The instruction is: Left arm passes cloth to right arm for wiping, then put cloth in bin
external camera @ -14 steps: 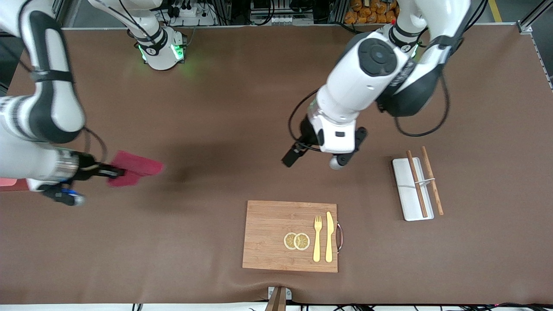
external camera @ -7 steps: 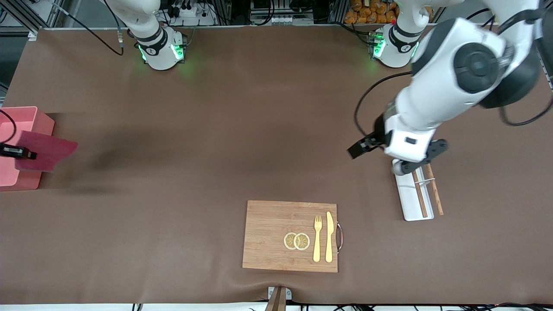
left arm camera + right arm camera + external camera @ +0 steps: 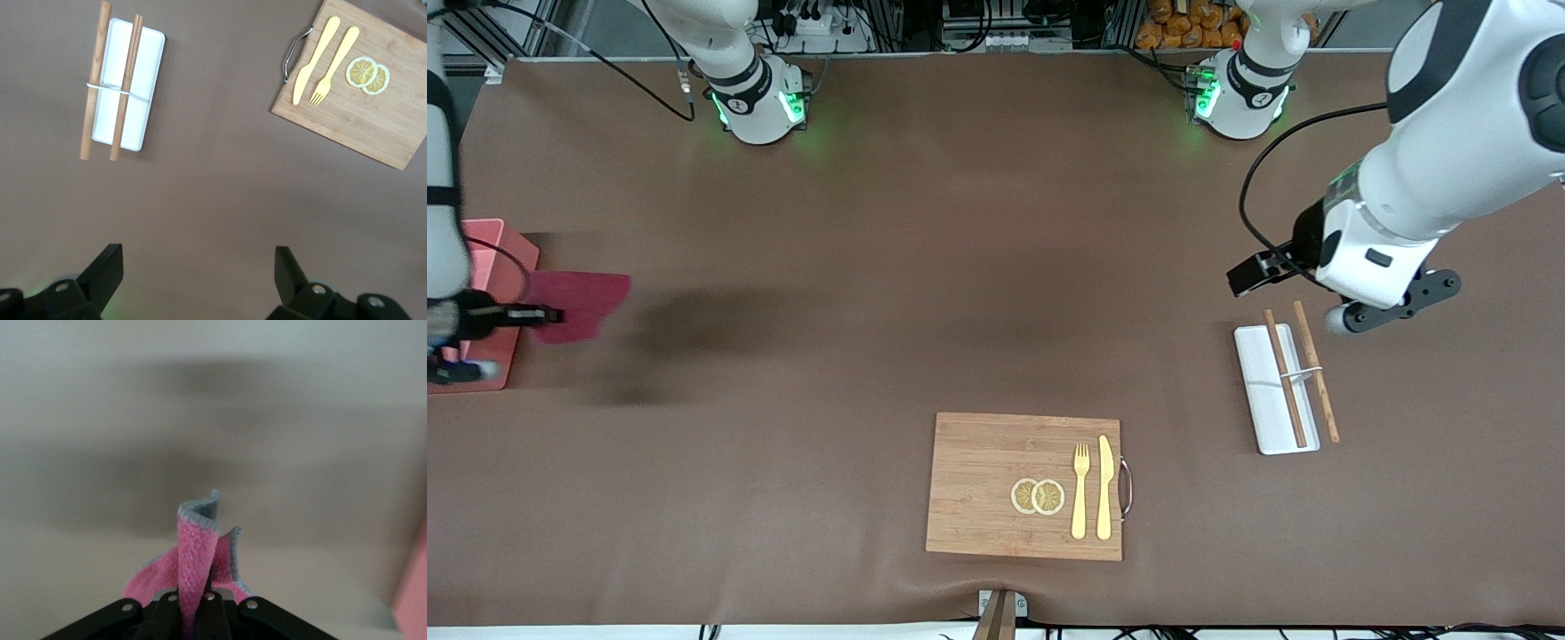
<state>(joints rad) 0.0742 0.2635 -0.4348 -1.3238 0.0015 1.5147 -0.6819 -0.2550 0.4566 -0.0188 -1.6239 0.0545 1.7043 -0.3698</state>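
Observation:
The magenta-red cloth (image 3: 580, 300) hangs in the air, pinched at one edge by my right gripper (image 3: 550, 314), which is shut on it. It is over the table right beside the pink bin (image 3: 489, 244) at the right arm's end; the right arm hides part of the bin. In the right wrist view the cloth (image 3: 199, 550) stands up between the closed fingers, with a strip of the bin (image 3: 413, 587) at the edge. My left gripper (image 3: 1394, 302) is open and holds nothing, up over the table by the white tray (image 3: 1258, 404); its fingertips (image 3: 107, 267) stand wide apart.
Two wooden chopsticks (image 3: 1303, 373) lie across the white tray, joined by a thin band. A wooden cutting board (image 3: 983, 484) nearer the front camera carries lemon slices (image 3: 1038, 496), a yellow fork (image 3: 1080, 491) and a knife (image 3: 1104, 487).
The right arm carried the cloth to the bin at its end of the table, then shifted it slightly back off the bin. The left arm drew away toward its own end, still open.

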